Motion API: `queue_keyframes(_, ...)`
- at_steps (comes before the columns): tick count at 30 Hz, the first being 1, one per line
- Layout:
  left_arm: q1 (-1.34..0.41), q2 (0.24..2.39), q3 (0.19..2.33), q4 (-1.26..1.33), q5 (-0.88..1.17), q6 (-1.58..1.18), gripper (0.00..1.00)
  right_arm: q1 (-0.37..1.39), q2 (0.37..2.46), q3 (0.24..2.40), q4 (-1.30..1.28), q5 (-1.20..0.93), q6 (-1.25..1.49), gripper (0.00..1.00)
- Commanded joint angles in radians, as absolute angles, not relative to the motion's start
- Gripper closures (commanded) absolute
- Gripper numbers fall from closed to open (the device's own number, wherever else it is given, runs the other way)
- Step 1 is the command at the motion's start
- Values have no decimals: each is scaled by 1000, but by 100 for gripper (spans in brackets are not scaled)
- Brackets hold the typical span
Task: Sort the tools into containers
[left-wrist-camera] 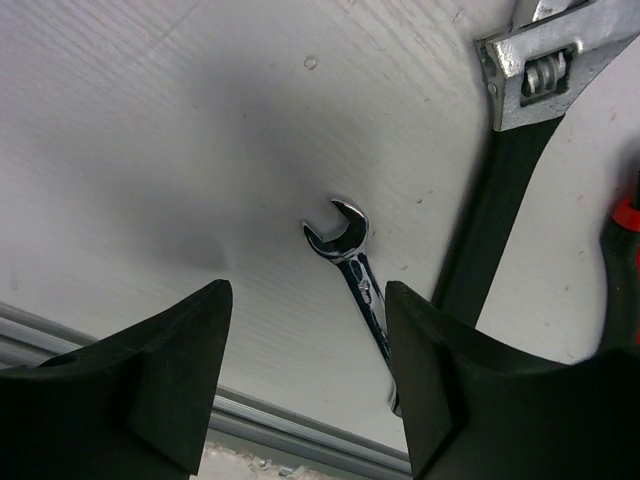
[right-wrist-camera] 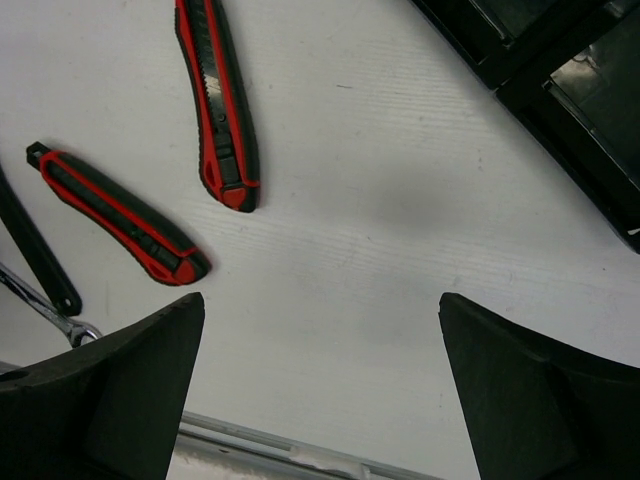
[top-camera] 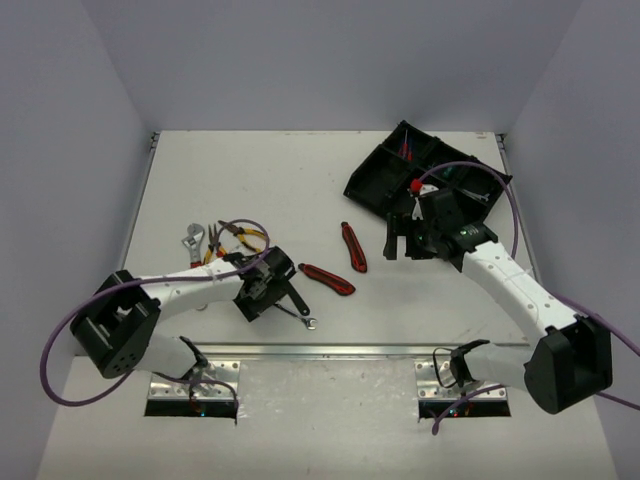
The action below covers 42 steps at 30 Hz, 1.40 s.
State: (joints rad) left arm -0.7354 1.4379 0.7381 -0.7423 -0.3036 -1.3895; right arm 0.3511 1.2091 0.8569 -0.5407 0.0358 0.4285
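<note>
Left wrist shows the left hand (left-wrist-camera: 308,300) partly spread over a silver wrench (left-wrist-camera: 358,275) (table edge (left-wrist-camera: 290,432) close behind).

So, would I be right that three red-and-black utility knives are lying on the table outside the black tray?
Not quite: there are two, not three. The top external view shows the farther utility knife and the nearer utility knife lying on the table outside the black tray; the right wrist view shows the same pair.
</note>
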Motion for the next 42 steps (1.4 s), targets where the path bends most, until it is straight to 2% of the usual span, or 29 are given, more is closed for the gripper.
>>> queue_keyframes(1, -780, 1553, 861, -861, -308, -1436, 40, 350, 1188, 854, -495, 86, 408, 1)
queue_keyframes(6, -799, 1623, 881, -849, -273, -1448, 41, 350, 1170, 838, -494, 86, 408, 1)
queue_keyframes(11, -805, 1679, 903, -836, -224, -1440, 56, 348, 1158, 828, -485, 75, 410, 1)
queue_keyframes(15, -811, 1715, 898, -836, -200, -1444, 72, 348, 1147, 823, -484, 79, 408, 1)
queue_keyframes(17, -811, 1715, 879, -827, -190, -1448, 81, 347, 1139, 820, -481, 84, 408, 1)
queue_keyframes(19, -813, 1703, 851, -815, -187, -1458, 97, 347, 1132, 813, -474, 81, 408, 1)
queue_keyframes(20, -813, 1693, 832, -807, -190, -1461, 99, 347, 1131, 812, -471, 79, 409, 1)
queue_keyframes(27, -812, 1574, 754, -758, -246, -1399, 100, 347, 1144, 809, -455, 11, 407, 1)
queue_keyframes(30, -822, 1504, 738, -740, -316, -1332, 100, 347, 1136, 787, -393, -176, 376, 1)
queue_keyframes(31, -825, 1466, 718, -733, -353, -1322, 100, 348, 1133, 774, -360, -339, 377, 1)
queue_keyframes(34, -825, 1297, 670, -677, -396, -1268, 100, 355, 1131, 743, -250, -540, 395, 1)
queue_keyframes(38, -825, 1113, 635, -548, -393, -1153, 100, 381, 1136, 693, -85, -729, 469, 1)
queue_keyframes(42, -825, 1060, 692, -516, -383, -1091, 100, 506, 1145, 571, 181, -738, 635, 2)
